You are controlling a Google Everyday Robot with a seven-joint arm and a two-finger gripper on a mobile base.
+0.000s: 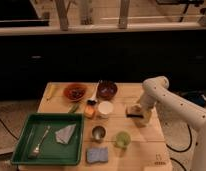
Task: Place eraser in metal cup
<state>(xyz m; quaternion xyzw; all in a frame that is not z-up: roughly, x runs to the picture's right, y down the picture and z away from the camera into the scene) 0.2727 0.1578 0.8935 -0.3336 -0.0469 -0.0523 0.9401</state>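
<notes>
The metal cup (98, 133) stands upright on the wooden table (146, 145), near the front, just right of the green tray. My gripper (135, 113) is low over the right side of the table, at the end of the white arm (156, 90) that comes in from the right. A small tan-and-black block, the eraser (132, 110), shows right at the gripper's tip, close to the table top. I cannot tell whether the gripper holds it. The gripper is to the right of the metal cup and a little behind it.
A translucent green cup (122, 139) stands between the metal cup and the gripper. A white cup (105, 108), an orange block (89, 111), a red bowl (74, 92) and a dark bowl (106, 89) are behind. A blue-grey sponge (97, 155) lies at the front. The green tray (26, 125) holds a fork and a cloth.
</notes>
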